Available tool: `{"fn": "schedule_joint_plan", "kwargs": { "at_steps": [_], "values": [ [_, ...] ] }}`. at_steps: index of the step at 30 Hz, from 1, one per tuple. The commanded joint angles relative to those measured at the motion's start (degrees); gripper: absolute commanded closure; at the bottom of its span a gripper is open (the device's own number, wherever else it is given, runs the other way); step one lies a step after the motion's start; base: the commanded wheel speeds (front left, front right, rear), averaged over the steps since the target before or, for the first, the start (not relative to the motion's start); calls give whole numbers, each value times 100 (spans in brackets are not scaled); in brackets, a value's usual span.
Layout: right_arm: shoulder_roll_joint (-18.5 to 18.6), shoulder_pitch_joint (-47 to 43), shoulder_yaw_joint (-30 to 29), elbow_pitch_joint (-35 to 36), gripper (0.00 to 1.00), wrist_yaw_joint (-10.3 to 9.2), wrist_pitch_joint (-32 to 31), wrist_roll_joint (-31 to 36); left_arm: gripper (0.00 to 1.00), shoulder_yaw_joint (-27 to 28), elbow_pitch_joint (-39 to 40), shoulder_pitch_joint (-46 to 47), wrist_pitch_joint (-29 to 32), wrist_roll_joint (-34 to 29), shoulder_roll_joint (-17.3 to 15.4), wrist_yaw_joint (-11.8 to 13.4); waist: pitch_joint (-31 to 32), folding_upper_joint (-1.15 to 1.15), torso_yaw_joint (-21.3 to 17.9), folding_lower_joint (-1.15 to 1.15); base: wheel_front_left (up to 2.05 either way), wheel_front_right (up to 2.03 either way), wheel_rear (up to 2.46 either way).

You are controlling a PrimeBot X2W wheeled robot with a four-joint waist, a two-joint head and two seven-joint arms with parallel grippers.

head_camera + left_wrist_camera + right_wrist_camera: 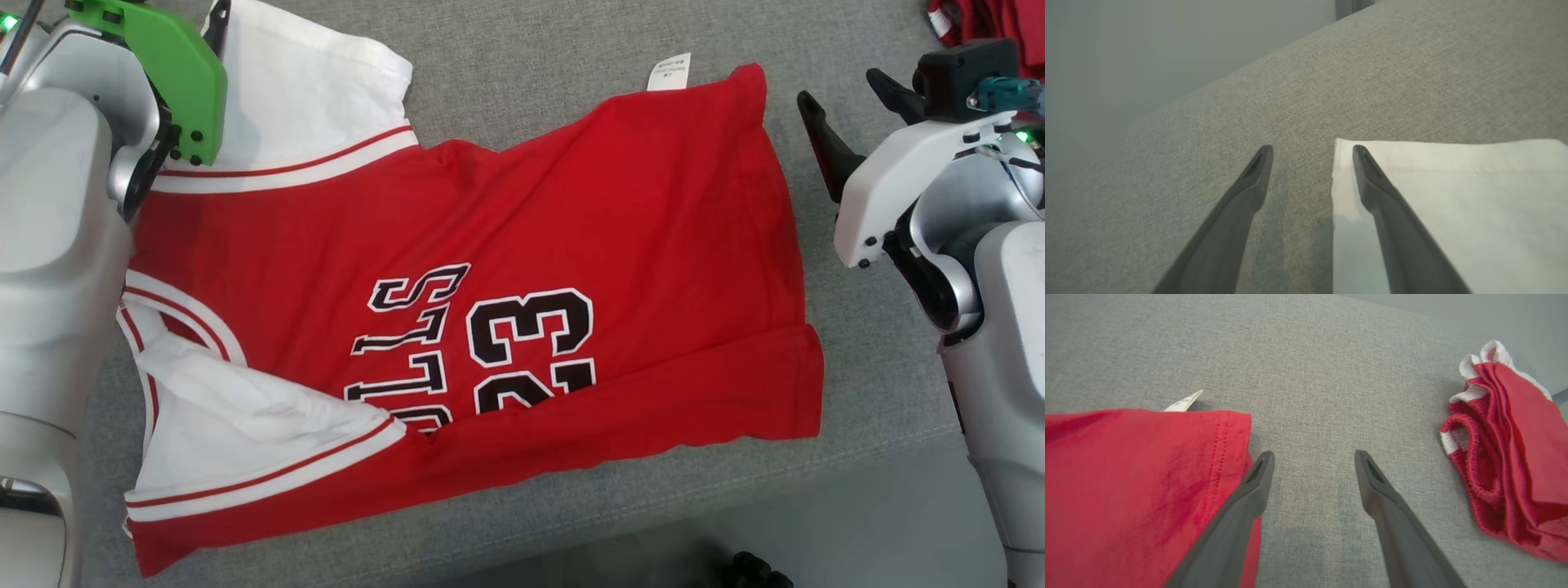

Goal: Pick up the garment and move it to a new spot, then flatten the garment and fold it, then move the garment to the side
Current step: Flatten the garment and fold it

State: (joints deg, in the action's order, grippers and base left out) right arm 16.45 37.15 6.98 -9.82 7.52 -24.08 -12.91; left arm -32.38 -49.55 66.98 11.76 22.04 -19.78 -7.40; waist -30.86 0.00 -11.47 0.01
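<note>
The garment (pixel 571 229) is a red jersey with white sleeves and black lettering, spread on the grey fabric surface (pixel 531 73). Its near long edge is folded over and covers part of the lettering. A white tag (pixel 669 72) sticks out at the far edge. My left gripper (pixel 1310 153) is open over the far corner of the white sleeve (pixel 1453 196), one finger above the sleeve and one above bare fabric. My right gripper (pixel 841 88) is open just past the jersey's right hem (pixel 1126 477), and between its fingertips (pixel 1313 454) there is nothing.
A second red garment with white trim (pixel 1506 457) lies bunched to the right of my right gripper, and its edge shows at the top right (pixel 980 20). The grey surface's front edge (pixel 653 506) runs below the jersey. A dark object (pixel 759 572) sits beneath it.
</note>
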Motion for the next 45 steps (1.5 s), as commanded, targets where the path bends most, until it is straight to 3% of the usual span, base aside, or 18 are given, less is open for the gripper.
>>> {"fn": "schedule_joint_plan", "kwargs": {
  "at_steps": [1,3,5,7,9,19,28,45],
  "values": [
    [-23,102,15,-9,0,-8,53,31,0,-27,-65,102,18,57,-45,-7,-122,0,-70,-1,0,0,0],
    [-36,148,28,-41,0,-8,59,51,0,-66,-186,218,59,77,-33,-8,-172,0,-67,-1,0,0,0],
    [-36,219,26,-76,0,-8,71,62,17,-104,-297,319,77,84,11,-8,-213,0,-51,-1,0,0,0],
    [-31,290,35,-120,0,-8,63,69,53,-148,-422,359,127,96,75,4,-239,0,-20,-1,0,0,0],
    [-18,381,64,-182,0,-8,3,23,100,-193,-527,394,187,84,137,19,-262,0,17,-1,0,0,0],
    [-219,1093,-34,-786,0,-8,-394,-162,100,-373,-856,449,91,166,551,1,-314,0,173,-1,0,0,0],
    [-559,1341,5,-1209,0,-8,-461,-97,100,-507,-1089,524,-60,250,634,-10,-285,0,211,-1,0,0,0],
    [-390,373,59,-177,0,-8,-1301,-214,100,-794,-1277,525,-111,574,608,-16,-116,0,118,-1,0,0,0]
  ]
}}
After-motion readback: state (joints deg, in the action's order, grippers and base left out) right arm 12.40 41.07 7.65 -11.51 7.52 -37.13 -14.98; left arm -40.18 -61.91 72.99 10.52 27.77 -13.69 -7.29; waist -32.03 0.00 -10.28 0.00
